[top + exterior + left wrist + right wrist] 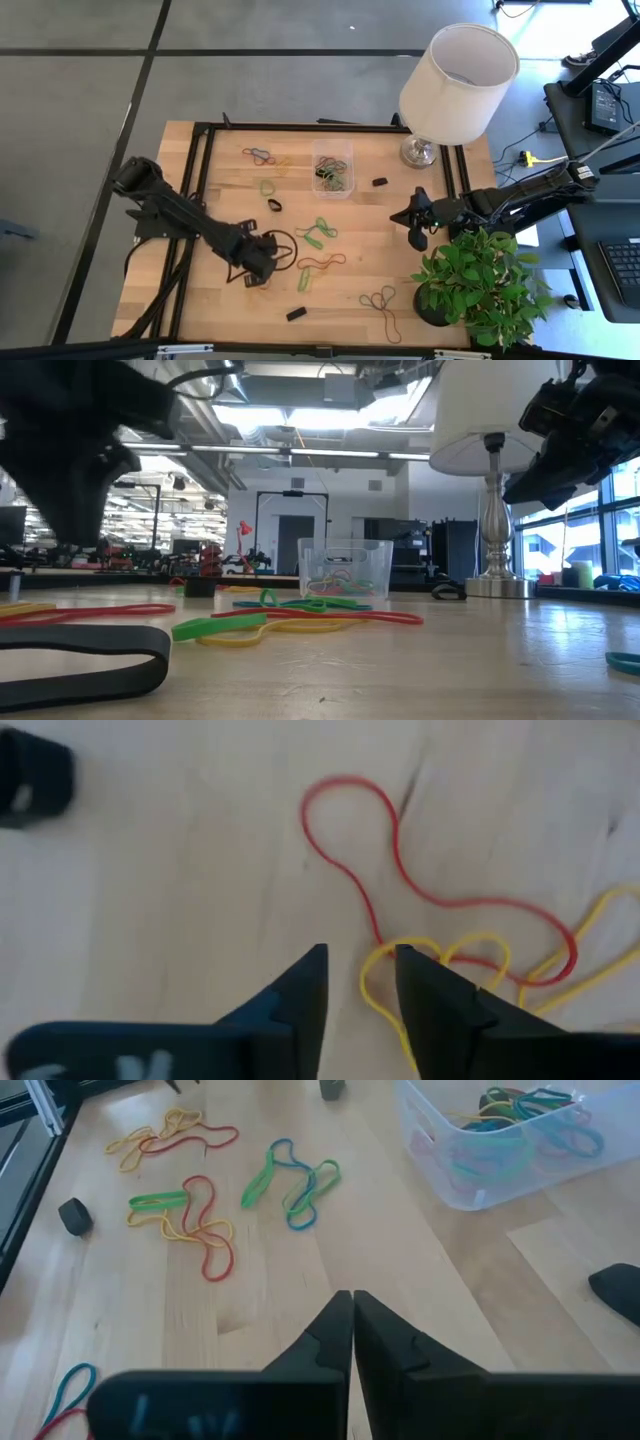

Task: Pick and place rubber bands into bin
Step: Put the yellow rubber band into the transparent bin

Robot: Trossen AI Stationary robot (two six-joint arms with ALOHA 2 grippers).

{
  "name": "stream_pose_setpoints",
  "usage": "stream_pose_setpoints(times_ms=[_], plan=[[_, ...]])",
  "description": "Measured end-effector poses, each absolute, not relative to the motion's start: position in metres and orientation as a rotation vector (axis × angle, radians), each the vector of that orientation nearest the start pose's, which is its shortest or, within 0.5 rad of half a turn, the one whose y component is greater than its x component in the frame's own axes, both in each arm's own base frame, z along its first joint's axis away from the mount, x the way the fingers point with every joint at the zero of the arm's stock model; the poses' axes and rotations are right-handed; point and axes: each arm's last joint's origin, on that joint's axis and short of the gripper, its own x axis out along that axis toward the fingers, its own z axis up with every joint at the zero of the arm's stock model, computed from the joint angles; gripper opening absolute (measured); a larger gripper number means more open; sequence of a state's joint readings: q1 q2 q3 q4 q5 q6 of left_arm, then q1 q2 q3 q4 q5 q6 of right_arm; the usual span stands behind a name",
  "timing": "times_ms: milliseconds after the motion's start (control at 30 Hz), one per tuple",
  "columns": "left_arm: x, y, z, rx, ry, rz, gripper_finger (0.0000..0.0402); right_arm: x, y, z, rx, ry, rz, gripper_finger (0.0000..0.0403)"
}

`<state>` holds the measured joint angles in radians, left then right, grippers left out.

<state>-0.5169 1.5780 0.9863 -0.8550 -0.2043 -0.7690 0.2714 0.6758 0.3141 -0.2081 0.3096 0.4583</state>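
Rubber bands in several colours lie scattered on the wooden table (390,250), and more sit inside the clear bin (333,168) at the far middle. My left gripper (256,270) points down near the table's left front. It is open over a red band (350,840) tangled with a yellow band (385,965). The yellow loop lies under the gap between its fingertips (360,963). My right gripper (351,1298) hangs shut and holds nothing above the table's right side (418,236), a little short of the bin (500,1150).
A lamp with a white shade (458,80) stands at the far right, and a potted plant (480,285) at the near right. Small black blocks (380,182) (296,313) lie among the bands. Green and blue bands (290,1180) rest mid-table. A black frame rail (200,200) runs along the left side.
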Motion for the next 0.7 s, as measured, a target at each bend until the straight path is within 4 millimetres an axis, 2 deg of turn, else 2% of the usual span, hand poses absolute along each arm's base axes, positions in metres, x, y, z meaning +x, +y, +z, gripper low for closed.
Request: stream_pose_setpoints(times_ms=[233,700], plan=[[0.234,-0.143,0.168,-0.041,1.398,0.262,0.0133,0.142,0.03,0.187,0.266,0.524,-0.155,0.0018],[0.241,-0.15,0.134,0.056,1.493,0.256,0.0086,0.142,0.03,0.187,0.24,0.526,-0.148,0.0018]])
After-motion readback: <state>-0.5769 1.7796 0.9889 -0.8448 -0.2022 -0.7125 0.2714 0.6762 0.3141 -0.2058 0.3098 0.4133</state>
